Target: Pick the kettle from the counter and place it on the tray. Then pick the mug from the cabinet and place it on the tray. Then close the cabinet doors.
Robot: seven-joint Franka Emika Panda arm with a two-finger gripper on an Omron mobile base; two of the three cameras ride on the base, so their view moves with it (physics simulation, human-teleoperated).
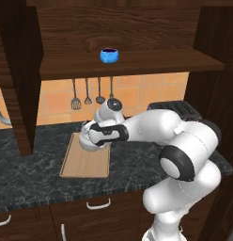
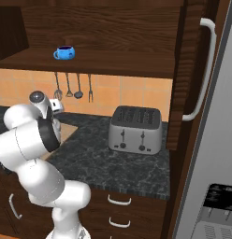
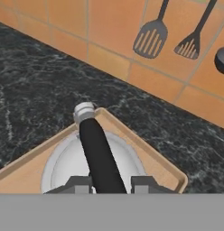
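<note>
The silvery kettle point(image 1: 87, 143) rests at the far end of the light-wood tray point(image 1: 85, 165) on the dark counter point(image 1: 34, 174). My gripper point(image 1: 93, 135) is right above it. In the hand view the gripper point(image 3: 111, 185) is shut on the kettle's dark arched handle point(image 3: 98, 149), a fingertip point(image 3: 80, 184) on each side, with the white kettle body point(image 3: 64, 163) below and the tray rim point(image 3: 155, 159) around it. The blue mug point(image 1: 109, 55) stands on the shelf of the open cabinet point(image 1: 160, 61). Both doors are swung open: the left door point(image 1: 19, 70) and the right door point(image 2: 185, 70) with its bar handle point(image 2: 204, 70).
A boxy silver toaster point(image 2: 135, 130) stands on the counter to the right of the tray. Several utensils point(image 1: 90, 96) hang on the orange tiled wall behind the tray. Drawers with white handles point(image 1: 98, 204) lie under the counter. A grey fridge point(image 2: 216, 163) stands at the far right.
</note>
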